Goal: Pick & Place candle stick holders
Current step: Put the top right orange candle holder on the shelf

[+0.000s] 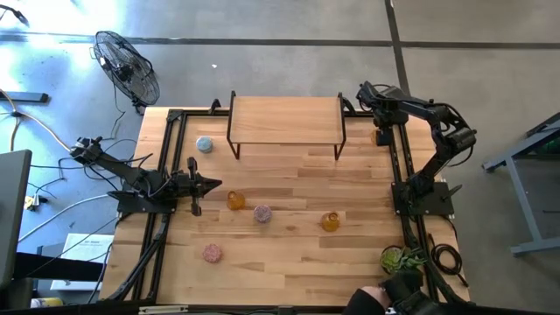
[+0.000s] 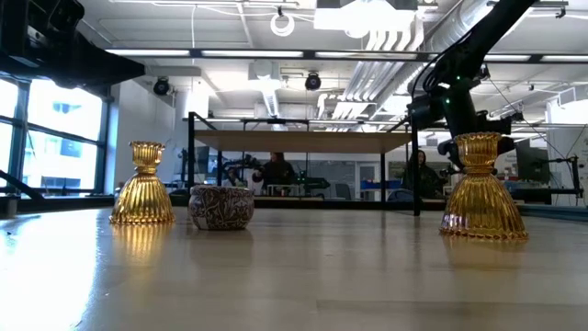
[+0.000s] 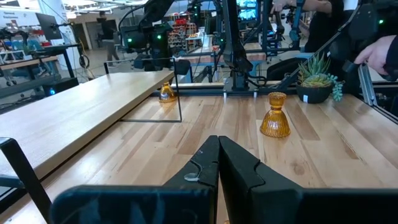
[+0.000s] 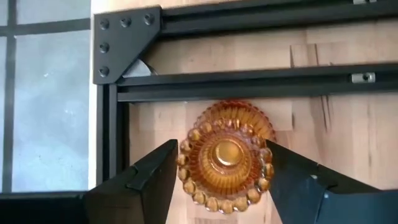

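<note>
Three amber flask-shaped holders stand upright on their wide bases: two at mid-table point(image 1: 235, 200) point(image 1: 330, 221) and one at the far right corner point(image 1: 382, 137). Two squat pink holders point(image 1: 262, 213) point(image 1: 212, 253) and a pale blue one point(image 1: 205, 144) also stand on the table. My right gripper point(image 4: 224, 171) is open and points down over the corner amber holder point(image 4: 225, 155), one finger on each side of it. My left gripper point(image 3: 217, 163) is shut and empty, level above the table's left part point(image 1: 210, 184). My right gripper's fingers point(image 4: 155, 174) stand close against the two sides of the amber holder's beaded top rim, coming from above. I cannot tell whether they touch it. The holder stands upright on the table.
A wooden riser shelf on black legs point(image 1: 285, 118) stands at the far middle. Black frame rails point(image 4: 249, 84) run beside the corner holder. A green potted plant point(image 1: 402, 258) stands at the near right, with a person's hand point(image 1: 376, 297) close by. A fan point(image 1: 127, 66) stands off the table.
</note>
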Robot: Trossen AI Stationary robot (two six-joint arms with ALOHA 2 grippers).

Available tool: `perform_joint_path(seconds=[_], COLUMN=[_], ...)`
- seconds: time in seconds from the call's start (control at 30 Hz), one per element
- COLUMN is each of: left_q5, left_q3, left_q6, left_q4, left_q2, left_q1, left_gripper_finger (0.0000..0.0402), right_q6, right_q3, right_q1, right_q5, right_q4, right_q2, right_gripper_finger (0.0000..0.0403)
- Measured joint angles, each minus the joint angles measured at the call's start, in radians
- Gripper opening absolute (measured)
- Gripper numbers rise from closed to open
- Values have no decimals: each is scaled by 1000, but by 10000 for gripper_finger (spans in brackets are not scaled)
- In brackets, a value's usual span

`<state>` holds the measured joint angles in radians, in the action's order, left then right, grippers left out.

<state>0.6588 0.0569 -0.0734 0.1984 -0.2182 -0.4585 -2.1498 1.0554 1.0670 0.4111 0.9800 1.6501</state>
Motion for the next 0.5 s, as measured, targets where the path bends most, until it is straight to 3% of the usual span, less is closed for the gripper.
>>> perform_joint_path(seconds=[0.23, 0.5], left_q5=[0, 0], left_q3=[0, 0], left_q6=[0, 0], left_q4=[0, 0], left_q2=[0, 0], left_q1=[0, 0], left_gripper_finger=[4, 4], right_q6=[5, 15], right_q3=[0, 0], right_q1=[2, 6], right_q5=[30, 27], right_q4=[9, 6], right_q2=[0, -1], right_gripper_finger=[154, 154])
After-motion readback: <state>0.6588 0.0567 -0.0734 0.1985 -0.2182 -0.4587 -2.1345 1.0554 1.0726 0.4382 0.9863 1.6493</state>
